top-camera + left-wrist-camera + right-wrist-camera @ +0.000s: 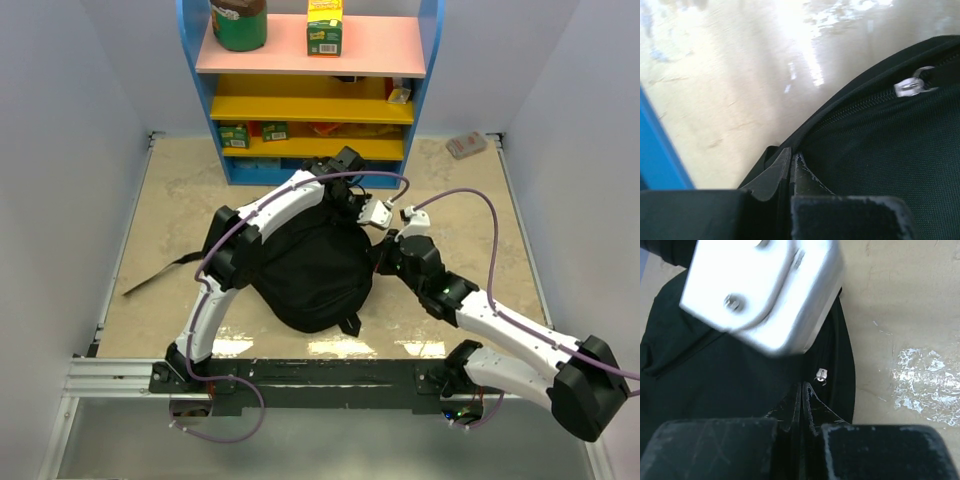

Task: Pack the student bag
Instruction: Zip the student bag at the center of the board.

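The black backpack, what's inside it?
Its inside does not show. On the backpack only black outer fabric and a silver zipper pull are visible; the fabric hides any contents.

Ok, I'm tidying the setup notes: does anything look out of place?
A strap of the black backpack trails loose across the table to the left, and a small packet lies alone in the far right corner, away from the shelf.
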